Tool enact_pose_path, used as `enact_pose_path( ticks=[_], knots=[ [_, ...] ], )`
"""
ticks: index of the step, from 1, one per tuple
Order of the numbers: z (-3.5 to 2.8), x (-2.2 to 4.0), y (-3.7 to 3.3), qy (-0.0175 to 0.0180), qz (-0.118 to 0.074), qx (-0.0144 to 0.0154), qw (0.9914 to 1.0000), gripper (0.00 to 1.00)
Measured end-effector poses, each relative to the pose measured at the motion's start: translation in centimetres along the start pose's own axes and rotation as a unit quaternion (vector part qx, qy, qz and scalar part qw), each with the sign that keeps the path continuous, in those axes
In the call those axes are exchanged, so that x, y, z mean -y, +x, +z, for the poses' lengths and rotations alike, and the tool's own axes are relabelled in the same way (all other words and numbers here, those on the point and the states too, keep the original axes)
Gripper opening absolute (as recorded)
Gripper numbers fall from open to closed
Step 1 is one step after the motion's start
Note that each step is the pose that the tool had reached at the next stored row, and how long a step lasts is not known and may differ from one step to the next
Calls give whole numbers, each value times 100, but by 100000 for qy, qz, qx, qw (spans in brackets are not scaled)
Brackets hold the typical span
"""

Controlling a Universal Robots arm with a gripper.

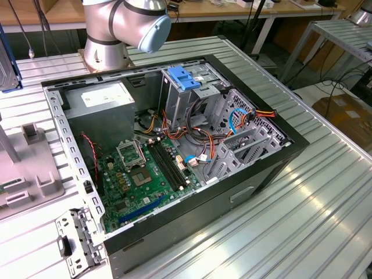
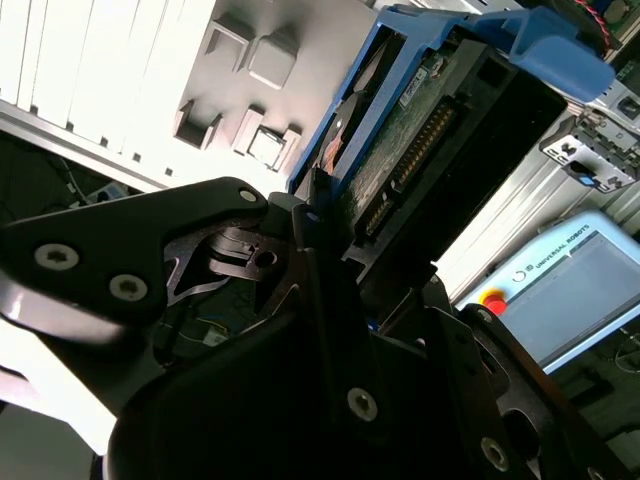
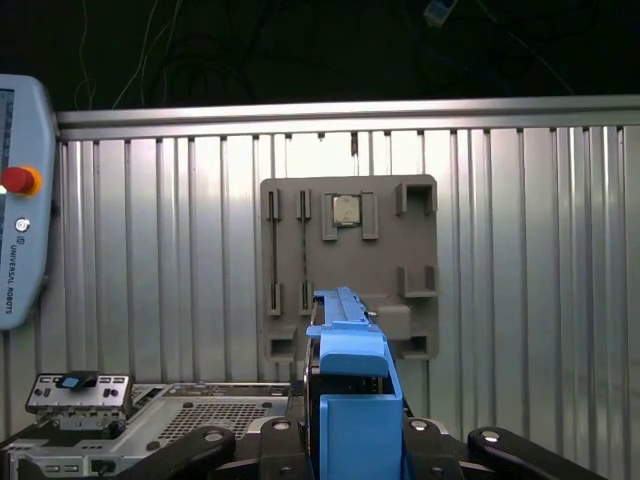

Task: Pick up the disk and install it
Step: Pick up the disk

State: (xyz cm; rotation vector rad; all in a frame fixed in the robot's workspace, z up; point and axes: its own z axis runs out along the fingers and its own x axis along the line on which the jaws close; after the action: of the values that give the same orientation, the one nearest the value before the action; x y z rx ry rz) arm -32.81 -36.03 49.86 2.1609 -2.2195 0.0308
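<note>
The disk (image 2: 420,130) is a flat drive with a green circuit board on one face and blue plastic side rails (image 2: 540,50). My gripper (image 2: 335,235) is shut on it, with a dark finger on each side. The first wrist view sees the disk (image 3: 350,390) edge-on between the fingers (image 3: 270,440), hanging above a grey fixture plate (image 3: 350,265). At the exterior view's left edge a blue-edged flat piece (image 1: 7,67) hangs over that plate (image 1: 29,163). The open computer case (image 1: 174,145) lies in the middle of the table.
Inside the case are a grey power supply (image 1: 102,107), the green motherboard (image 1: 139,174), cables and a bare blue bracket (image 1: 183,77) on the drive cage. The arm's base (image 1: 116,29) stands behind the case. A teach pendant (image 3: 20,200) lies beside the fixture plate.
</note>
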Motion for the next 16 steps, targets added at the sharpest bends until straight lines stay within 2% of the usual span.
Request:
enact_pose_path(
  ticks=[16],
  knots=[
    [46, 5, 61, -4, 5, -2, 100000, 36]
  ],
)
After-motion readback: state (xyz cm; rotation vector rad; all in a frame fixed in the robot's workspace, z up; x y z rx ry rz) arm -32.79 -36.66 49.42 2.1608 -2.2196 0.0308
